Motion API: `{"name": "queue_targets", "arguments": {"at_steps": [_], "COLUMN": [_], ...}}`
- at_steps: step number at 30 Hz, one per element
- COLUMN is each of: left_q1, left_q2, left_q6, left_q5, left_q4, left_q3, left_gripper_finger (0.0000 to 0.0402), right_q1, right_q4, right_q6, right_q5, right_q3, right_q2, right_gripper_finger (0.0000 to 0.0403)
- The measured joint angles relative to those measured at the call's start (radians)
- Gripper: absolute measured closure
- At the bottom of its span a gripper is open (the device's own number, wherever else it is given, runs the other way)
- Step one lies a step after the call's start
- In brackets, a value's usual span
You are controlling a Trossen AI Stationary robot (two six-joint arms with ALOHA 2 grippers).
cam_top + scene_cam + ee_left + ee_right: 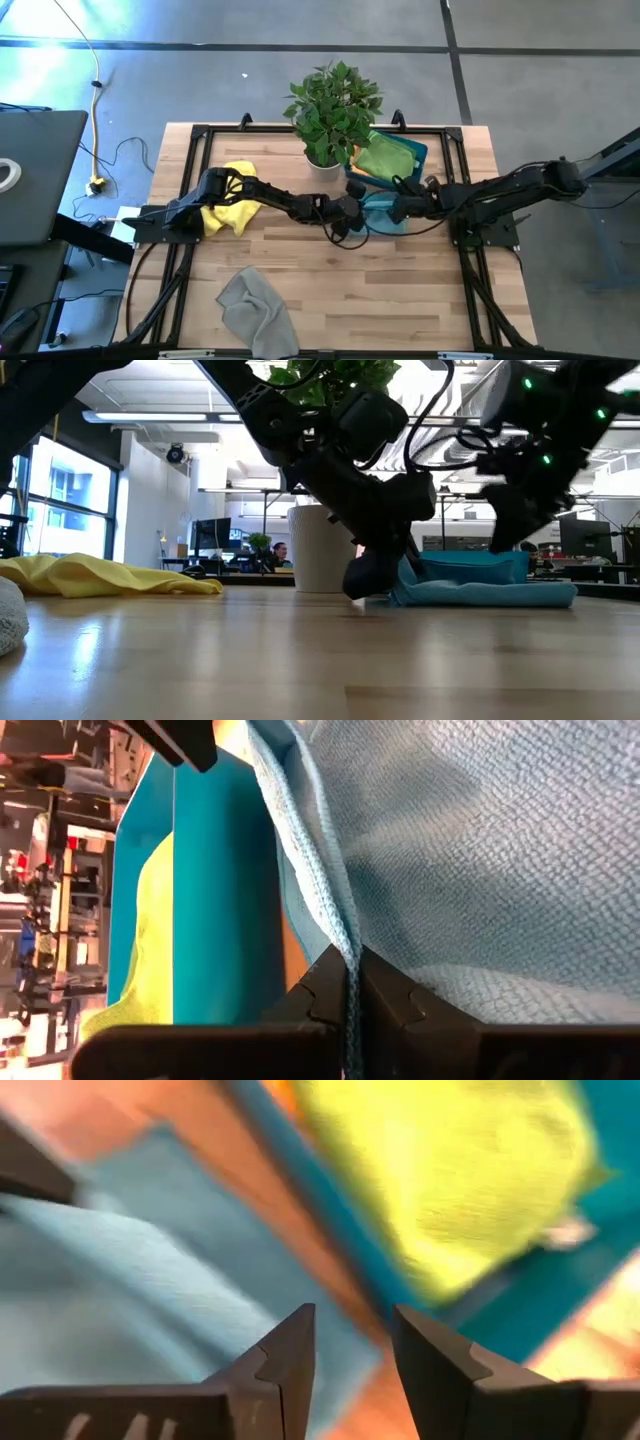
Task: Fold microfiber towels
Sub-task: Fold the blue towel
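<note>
While both dark arms reach in over the wooden tabletop (330, 290), everything here sits easily placed against the potted plant (333, 110) at the tabletop's far edge. Next in size after the tabletop is the teal bin (412, 152), touching the plant's pot on the right arm's side, with a green towel (383, 160) lying inside it. A grey towel (258, 310) lies crumpled well away from the plant, at the near edge toward the left arm's side. A yellow towel (232, 200) is bunched up on the left arm's side of the plant, partly under that arm.

The light blue towel (385, 212) lies just in front of the plant and against the bin's near wall — in the low view it shows as a flat folded stack (480, 592) on the wood. The left claw (352, 218) is down at this towel's edge, on the side facing the yellow towel; its fingers (325, 985) are pressed together and pinch a thin bit of the blue cloth (480, 850) between them. The right claw (397, 208) hangs over the same towel from the bin's side, its two fingers (290, 1355) spread apart with nothing between them — below them the wrist view shows blue cloth, a strip of wood and the bin's rim.
</note>
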State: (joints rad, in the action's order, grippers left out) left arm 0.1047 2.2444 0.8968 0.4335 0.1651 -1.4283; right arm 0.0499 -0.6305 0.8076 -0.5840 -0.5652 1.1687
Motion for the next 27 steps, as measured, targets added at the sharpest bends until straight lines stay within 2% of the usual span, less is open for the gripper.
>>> {"name": "queue_targets", "arguments": {"at_steps": [4, 6, 11, 13, 21, 27], "left_q1": [0.0, 0.0, 0.0, -0.003, -0.022, -0.039], "left_q2": [0.0, 0.0, 0.0, 0.0, 0.0, 0.0], "left_q6": [-0.024, -0.039, -0.048, -0.048, -0.05, -0.117], "left_q5": [0.0, -0.001, -0.002, -0.003, 0.011, 0.132], "left_q4": [0.012, 0.016, 0.018, 0.018, 0.019, 0.011], "left_q3": [0.0, 0.0, 0.0, 0.0, 0.0, 0.0], "left_gripper_finger": [0.0394, 0.0394, 0.0394, 0.0394, 0.0394, 0.0392], "right_q1": [0.041, 0.081, 0.156, 0.162, 0.171, 0.254], "right_q4": [0.102, 0.136, 0.124, 0.125, 0.145, 0.231], "right_q6": [0.006, 0.035, 0.11, 0.118, 0.158, 0.235], "right_q5": [0.172, 0.215, 0.119, 0.116, 0.231, 0.29], "right_q3": [-0.031, -0.028, -0.026, -0.026, -0.028, -0.028], "right_q2": [0.013, 0.027, 0.106, 0.146, 0.303, 0.295], "right_gripper_finger": [0.0277, 0.0277, 0.0277, 0.0277, 0.0277, 0.0277]}}
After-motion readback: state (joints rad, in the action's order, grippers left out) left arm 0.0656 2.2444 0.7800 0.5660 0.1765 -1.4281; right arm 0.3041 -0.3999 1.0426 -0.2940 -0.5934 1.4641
